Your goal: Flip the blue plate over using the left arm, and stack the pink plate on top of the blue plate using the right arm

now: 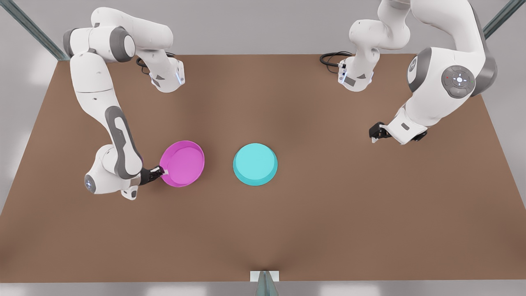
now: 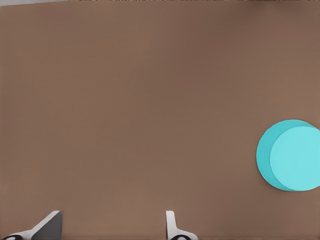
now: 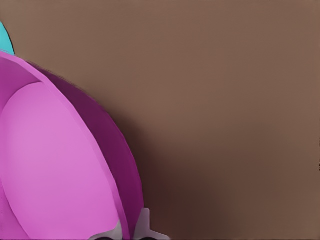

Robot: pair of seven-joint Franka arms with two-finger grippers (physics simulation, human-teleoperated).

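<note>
Your right gripper point(image 1: 163, 172) is pinching the rim of the round magenta-pink plastic plate point(image 1: 183, 163), tilting it beside the upside-down cyan plastic plate point(image 1: 254, 163) on the brown table point(image 1: 328, 213); your left gripper point(image 1: 374, 135) is waiting with fingers spread, well apart.

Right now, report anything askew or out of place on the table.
The pink plate sits tilted, its rim pinched by the right end effector. The blue plate lies upside down, flat. The left end effector waits open.

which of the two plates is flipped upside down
The blue plate: its flat base faces up, rim on the table. The pink plate is hollow side up, its rim pinched by the right gripper.
</note>
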